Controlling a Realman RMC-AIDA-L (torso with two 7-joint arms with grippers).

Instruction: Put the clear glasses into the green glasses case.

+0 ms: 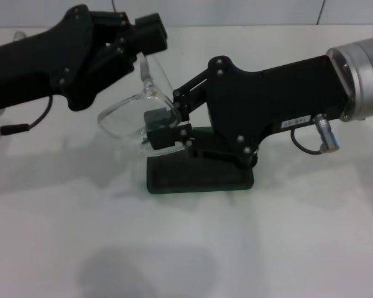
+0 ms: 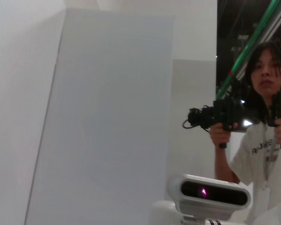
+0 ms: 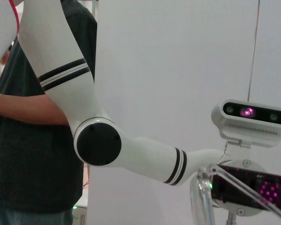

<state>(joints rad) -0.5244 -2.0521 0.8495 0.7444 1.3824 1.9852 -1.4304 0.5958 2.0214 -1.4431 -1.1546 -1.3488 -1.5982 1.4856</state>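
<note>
White table bears the green glasses case (open)

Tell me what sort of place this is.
Probably a robot lab or data-collection room: a person holding handheld controllers, plain white partition walls, and a bare white table under the arms.

Light is coming from overhead and washing out the white table, so it's looking pretty bright. Soft grey shadows are pooling under both arms and near the front edge. The clear glasses are catching small glints. The wrist views are running dimmer, slightly soft.
</note>
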